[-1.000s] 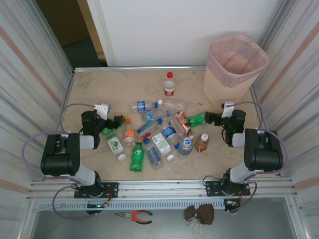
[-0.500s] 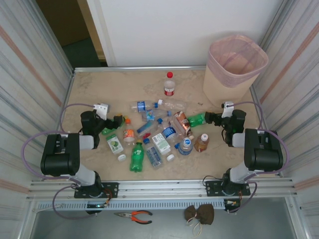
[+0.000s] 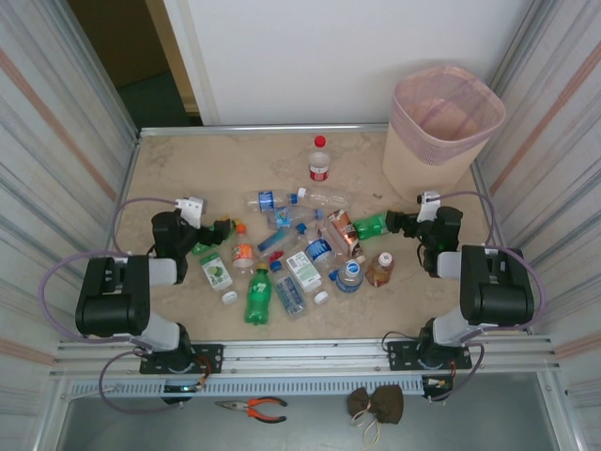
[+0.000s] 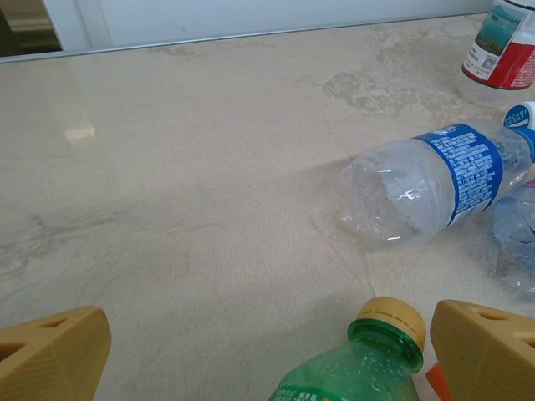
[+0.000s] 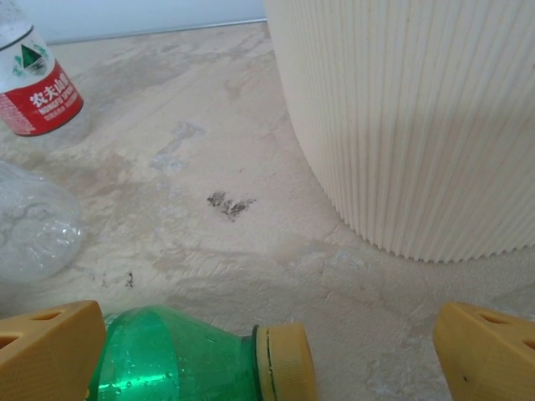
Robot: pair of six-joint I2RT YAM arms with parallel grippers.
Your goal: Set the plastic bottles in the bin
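The beige bin (image 3: 441, 122) with its pink liner stands at the far right; its ribbed wall (image 5: 418, 125) rises close ahead in the right wrist view. Several plastic bottles (image 3: 300, 254) lie scattered mid-table. My left gripper (image 3: 225, 225) (image 4: 267, 355) is open and low, with a green yellow-capped bottle (image 4: 368, 363) lying between its fingers, close to the right one. My right gripper (image 3: 394, 222) (image 5: 267, 355) is open too, around the neck end of another green yellow-capped bottle (image 5: 184, 359) (image 3: 369, 225), nearer its left finger.
A red-capped bottle (image 3: 319, 160) (image 5: 38, 83) stands upright at the back centre. A clear blue-labelled bottle (image 4: 435, 180) lies ahead of the left gripper. Metal rails and ribbed walls edge the table. Bare marble lies at the back left (image 3: 207, 169).
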